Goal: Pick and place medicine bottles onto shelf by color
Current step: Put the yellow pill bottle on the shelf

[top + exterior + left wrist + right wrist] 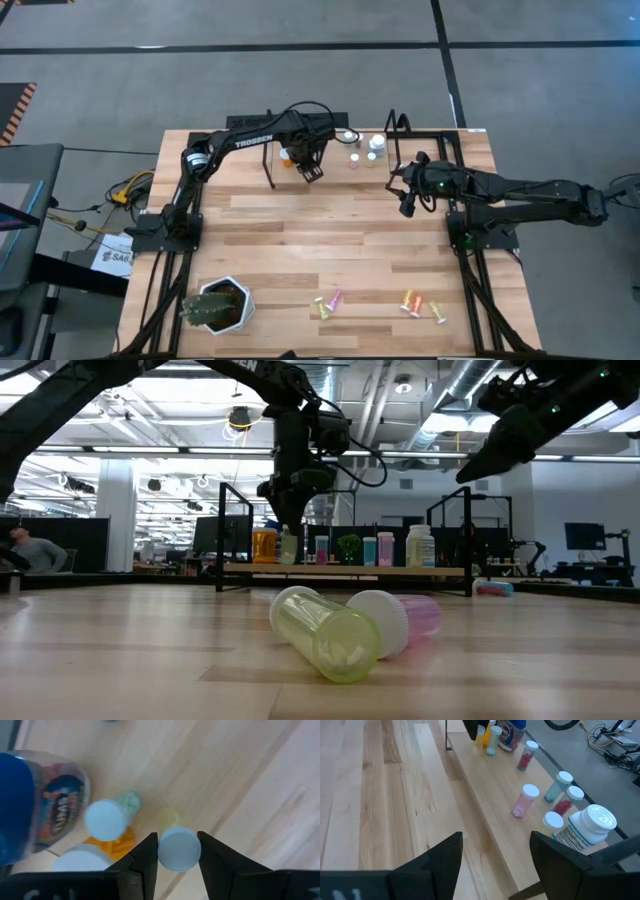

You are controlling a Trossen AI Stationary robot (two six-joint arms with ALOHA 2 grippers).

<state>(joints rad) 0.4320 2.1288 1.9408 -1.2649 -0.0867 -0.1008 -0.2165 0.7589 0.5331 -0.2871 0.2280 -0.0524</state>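
Note:
The shelf is a narrow wood plank at the table's far edge, and several small bottles stand on it. My left gripper points down over its left part, shut on a yellow medicine bottle with a white cap. An orange bottle and a wide blue-lidded bottle stand right beside it. My right gripper hangs open in the air by the shelf's right end, holding nothing. Pink, teal and red bottles stand below and beyond it. My left gripper pinches the yellow bottle's round white cap between its two fingers, one on each side. The fingers come from above, pointing down. The bottle stands upright below them with its base at the shelf plank; whether it rests there I cannot tell.
Several bottles lie on the near table: a yellow one against a pink one, and orange and yellow ones to the right. A green plant in a white pot stands near left. Black rod uprights frame the shelf ends.

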